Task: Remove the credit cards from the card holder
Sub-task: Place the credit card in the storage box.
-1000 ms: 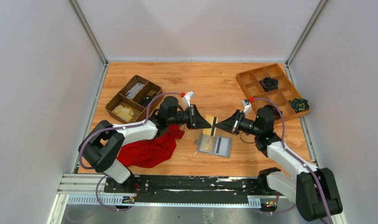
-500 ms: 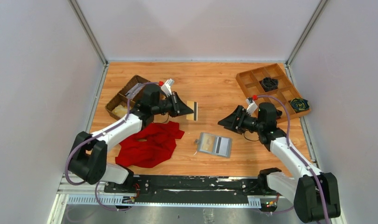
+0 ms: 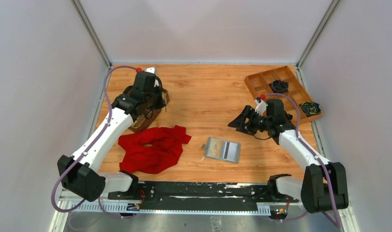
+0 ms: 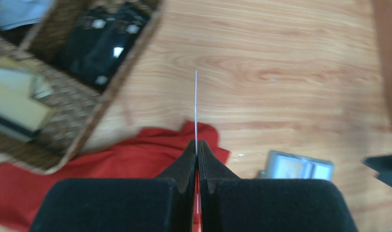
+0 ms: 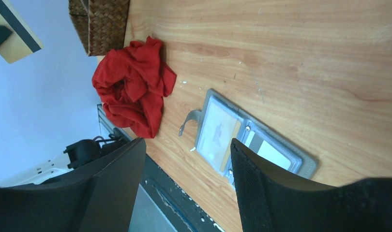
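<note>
The grey card holder (image 3: 223, 150) lies open on the wooden table, also visible in the right wrist view (image 5: 262, 150) and the left wrist view (image 4: 300, 166). A tan card (image 5: 227, 145) sits in one of its halves. My left gripper (image 3: 160, 99) is at the back left over the wicker basket, shut on a credit card. That card shows edge-on as a thin line (image 4: 196, 106) and as a tan card with a black stripe (image 5: 12, 36). My right gripper (image 3: 235, 123) hangs open and holds nothing, up and to the right of the holder; its fingers (image 5: 252, 174) frame the holder.
A dark wicker basket (image 4: 87, 121) at the back left holds tan cards (image 4: 15, 104) and dark items. A red cloth (image 3: 153, 147) lies crumpled at the front left. A wooden compartment tray (image 3: 269, 79) with black items stands at the back right.
The right gripper opened and let go of the card, then drew back to the right. The left gripper carried the card from the table's middle to above the basket.
</note>
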Motion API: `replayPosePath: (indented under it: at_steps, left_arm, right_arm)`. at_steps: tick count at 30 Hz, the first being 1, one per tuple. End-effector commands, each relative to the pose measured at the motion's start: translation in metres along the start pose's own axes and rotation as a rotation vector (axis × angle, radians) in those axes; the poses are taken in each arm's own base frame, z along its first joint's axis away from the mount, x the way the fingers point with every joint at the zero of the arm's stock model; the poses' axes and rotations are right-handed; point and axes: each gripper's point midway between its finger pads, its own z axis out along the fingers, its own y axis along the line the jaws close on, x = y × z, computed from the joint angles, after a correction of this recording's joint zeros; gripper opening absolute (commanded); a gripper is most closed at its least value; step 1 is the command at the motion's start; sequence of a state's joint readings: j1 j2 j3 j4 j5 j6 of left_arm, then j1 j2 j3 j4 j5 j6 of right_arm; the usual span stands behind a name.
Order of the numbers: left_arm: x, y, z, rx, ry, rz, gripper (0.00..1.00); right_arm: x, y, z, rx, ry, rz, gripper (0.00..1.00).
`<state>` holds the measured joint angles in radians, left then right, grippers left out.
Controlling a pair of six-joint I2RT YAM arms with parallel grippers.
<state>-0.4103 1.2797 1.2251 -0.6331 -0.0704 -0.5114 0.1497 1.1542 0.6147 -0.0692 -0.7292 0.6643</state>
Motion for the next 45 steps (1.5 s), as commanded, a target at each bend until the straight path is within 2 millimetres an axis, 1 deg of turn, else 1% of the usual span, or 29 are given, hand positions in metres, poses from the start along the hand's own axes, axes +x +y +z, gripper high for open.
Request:
replayPosePath:
  at_steps: [1,5,9,11,13,17,20,23,28,30,33,36,38,40,42,43,45]
  left_arm:
    - [-0.007,0.062,-0.018,-0.278,-0.031,0.010,0.00]
    - [-0.009,0.094,-0.021,-0.395,-0.005,-0.035,0.00]
    - [-0.010,0.140,-0.029,-0.621,0.011,-0.110,0.00]
    - [-0.011,0.157,-0.028,-0.709,0.022,-0.131,0.00]
    - [-0.011,0.169,-0.021,-0.786,0.028,-0.135,0.00]
    - [-0.013,0.180,0.004,-0.868,0.053,-0.140,0.00]
    - [-0.009,0.194,0.019,-0.962,0.089,-0.166,0.00]
    - [-0.004,0.206,0.024,-1.050,0.127,-0.165,0.00]
    - [0.022,0.217,0.033,-1.119,0.190,-0.185,0.00]
    - [0.032,0.219,0.034,-1.135,0.209,-0.194,0.00]
    - [0.047,0.222,0.038,-1.146,0.240,-0.212,0.00]
    - [0.060,0.222,0.046,-1.140,0.293,-0.209,0.00]
    - [0.066,0.221,0.053,-1.128,0.335,-0.195,0.12]
    - [0.070,0.223,0.054,-1.134,0.350,-0.191,0.26]
    - [0.072,0.223,0.053,-1.135,0.352,-0.192,0.49]
    - [0.071,0.222,0.051,-1.131,0.350,-0.192,0.56]
    - [0.068,0.220,0.048,-1.119,0.339,-0.196,0.58]
  right_arm:
    - [-0.013,-0.013,-0.005,0.079,-0.007,-0.034,0.68]
    - [-0.023,-0.026,-0.007,0.139,-0.009,-0.029,0.68]
    - [-0.038,-0.036,-0.003,0.170,-0.009,0.005,0.69]
    - [-0.045,-0.039,0.001,0.174,-0.002,0.018,0.69]
    - [-0.051,-0.041,0.006,0.176,0.007,0.022,0.68]
    - [-0.060,-0.045,0.016,0.173,0.027,0.033,0.65]
    - [-0.063,-0.046,0.020,0.173,0.027,0.039,0.65]
    - [-0.062,-0.048,0.021,0.174,0.031,0.043,0.65]
    - [-0.061,-0.051,0.025,0.174,0.048,0.059,0.64]
    - [-0.061,-0.050,0.026,0.161,0.053,0.064,0.64]
    - [-0.063,-0.048,0.028,0.150,0.055,0.067,0.64]
    - [-0.062,-0.047,0.028,0.142,0.056,0.070,0.64]
    - [-0.062,-0.045,0.028,0.134,0.056,0.068,0.64]
    - [-0.061,-0.044,0.026,0.130,0.053,0.064,0.64]
    - [-0.061,-0.040,0.023,0.124,0.045,0.055,0.64]
    - [-0.061,-0.039,0.022,0.122,0.042,0.052,0.64]
    - [-0.060,-0.036,0.019,0.117,0.034,0.046,0.65]
